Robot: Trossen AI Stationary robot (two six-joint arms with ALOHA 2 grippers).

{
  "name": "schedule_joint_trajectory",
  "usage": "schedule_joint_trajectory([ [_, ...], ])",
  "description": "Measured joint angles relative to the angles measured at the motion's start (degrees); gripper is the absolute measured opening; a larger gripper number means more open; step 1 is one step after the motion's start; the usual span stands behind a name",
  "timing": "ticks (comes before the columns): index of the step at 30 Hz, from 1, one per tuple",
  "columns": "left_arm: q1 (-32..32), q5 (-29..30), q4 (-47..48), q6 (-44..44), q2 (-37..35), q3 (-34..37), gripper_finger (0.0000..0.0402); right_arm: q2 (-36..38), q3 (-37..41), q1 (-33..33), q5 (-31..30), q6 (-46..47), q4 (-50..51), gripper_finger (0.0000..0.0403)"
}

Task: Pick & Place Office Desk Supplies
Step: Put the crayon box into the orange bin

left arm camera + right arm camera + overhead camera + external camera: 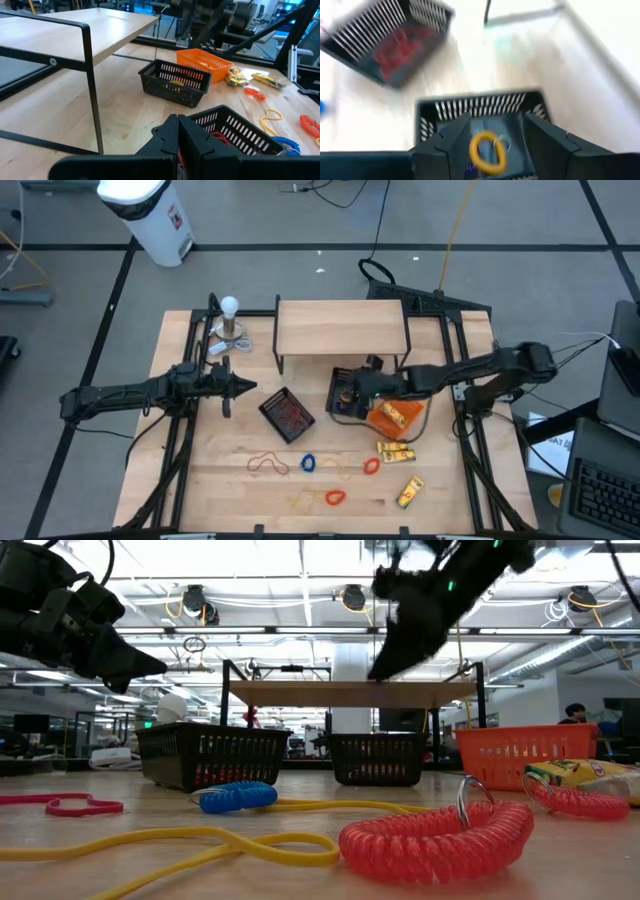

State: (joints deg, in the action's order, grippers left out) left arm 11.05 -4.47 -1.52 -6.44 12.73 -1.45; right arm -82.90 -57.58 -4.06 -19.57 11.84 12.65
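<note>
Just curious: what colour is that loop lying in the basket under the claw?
Yellow loop, clearest in the right wrist view.

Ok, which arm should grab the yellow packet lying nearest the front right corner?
Probably the right. The right gripper hangs open over the black basket, on the same side as the yellow packet. The left gripper is shut, beyond the other black basket, farther away.

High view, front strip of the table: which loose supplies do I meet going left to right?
Red band → blue coil → orange coil at the front → orange coil → yellow packet, with a second yellow packet nearer the front edge at about the same spot.
</note>
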Motion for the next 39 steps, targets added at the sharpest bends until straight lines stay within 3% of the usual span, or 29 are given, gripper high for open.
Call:
schedule_joint_trajectory([
  [4, 0.00, 0.02, 0.02, 0.17, 0.00, 0.00, 0.0003, 7.94, 1.13, -1.15, 0.13, -5.20, -7.83, 0.0140],
  [8, 0.00, 0.02, -0.55, 0.15, 0.00, 0.00, 0.0003, 15.37, 6.77, -1.26, 0.18, -8.37, -20.35, 0.0073],
  [12, 0.00, 0.04, -2.34, -0.29, 0.00, 0.00, 0.0003, 22.40, 14.00, -0.31, 1.15, -10.10, -25.98, 0.0009],
  [25, 0.00, 0.04, -3.06, -2.73, 0.00, 0.00, 0.0003, 44.98, 34.14, 1.47, 0.57, -4.28, -31.78, 0.0001],
  [34, 0.00, 0.18, -3.13, -0.96, 0.00, 0.00, 0.0003, 54.54, 37.20, 1.47, 0.22, -8.48, -29.36, 0.0002],
  [39, 0.00, 4.61, -5.42, -0.23, 0.00, 0.00, 0.0003, 60.18, 37.20, 1.47, 1.69, -11.50, -27.13, 0.0001],
])
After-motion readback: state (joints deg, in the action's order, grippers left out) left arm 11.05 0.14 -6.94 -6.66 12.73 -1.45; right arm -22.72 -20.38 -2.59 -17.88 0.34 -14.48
